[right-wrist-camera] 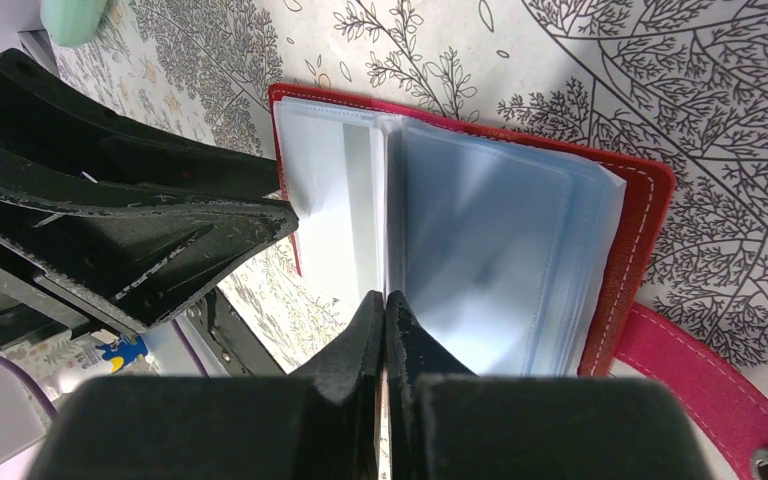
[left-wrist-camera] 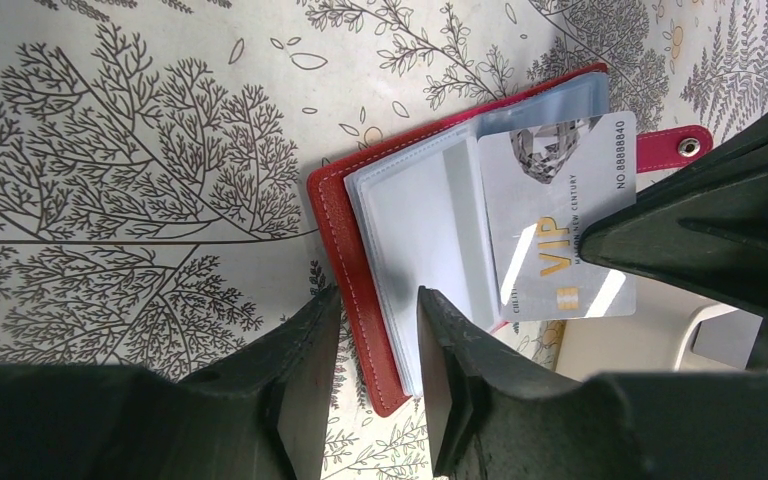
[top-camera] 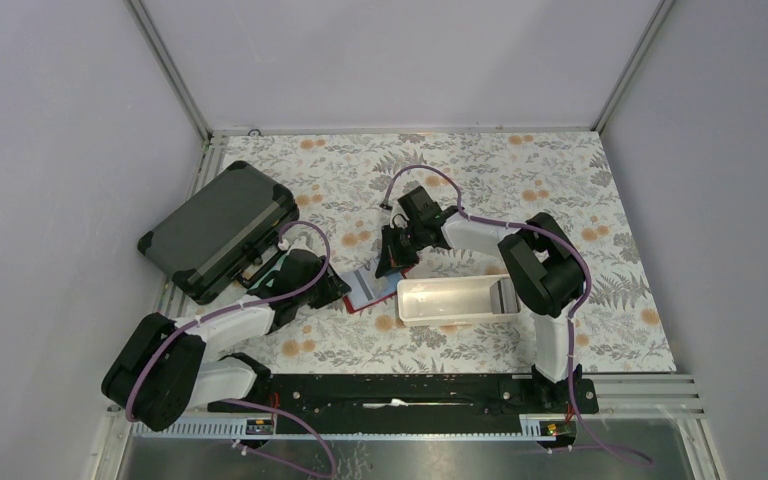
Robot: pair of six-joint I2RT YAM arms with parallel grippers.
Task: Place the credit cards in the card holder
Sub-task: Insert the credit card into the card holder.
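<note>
From above, the card holder (top-camera: 368, 295) lies open on the floral desk (top-camera: 560, 180), just beside the left end of the white tray (top-camera: 457, 318) and apart from the dark grey case (top-camera: 218, 232). The left hand (top-camera: 337, 290) is at its left side and the right hand (top-camera: 396, 258) at its far side, though this view is too small to show how either hand's fingers stand. The left wrist view fills that in: the left hand's fingers (left-wrist-camera: 325, 330) stand apart, clamped on nothing, their tips over the holder's near red cover and clear sleeves (left-wrist-camera: 410, 220). A silvery-blue credit card (left-wrist-camera: 550, 230) with gold "VIP" lettering lies askew over the sleeves, pinched at its outer edge by the right hand, next to the snap strap (left-wrist-camera: 690, 147); whether it sits inside a pocket cannot be told. The right wrist view shows that card only edge-on, a pale sliver between fingers (right-wrist-camera: 355, 340) pressed together on it, in line with the crease between the sleeve pages, and the left hand's tip touching the left page.
</note>
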